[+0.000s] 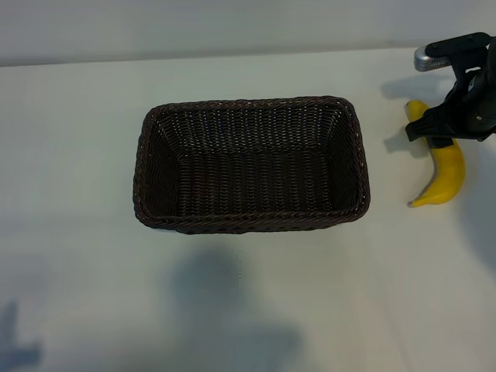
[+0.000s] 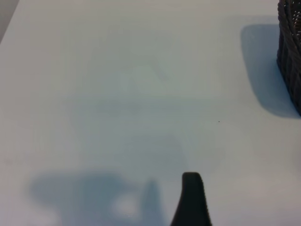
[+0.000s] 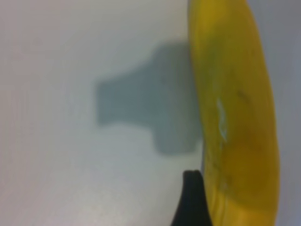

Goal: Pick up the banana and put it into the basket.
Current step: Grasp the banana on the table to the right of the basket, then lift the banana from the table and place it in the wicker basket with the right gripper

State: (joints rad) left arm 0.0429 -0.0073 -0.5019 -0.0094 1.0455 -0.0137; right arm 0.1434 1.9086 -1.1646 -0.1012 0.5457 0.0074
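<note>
We see the banana (image 1: 443, 172) lying near the table's (image 1: 256, 310) right edge, well apart from the basket (image 1: 249, 164), with the right gripper (image 1: 438, 128) open above it. The right wrist view shows one finger (image 3: 192, 200) just beside the banana (image 3: 233, 113); the left wrist view shows the left gripper's finger (image 2: 192, 200), spread open over bare table.

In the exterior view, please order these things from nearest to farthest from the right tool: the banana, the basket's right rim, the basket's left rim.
1. Banana: directly under the right tool, at the table's right side.
2. Basket's right rim: to the tool's left.
3. Basket's left rim: farthest, across the basket.
</note>
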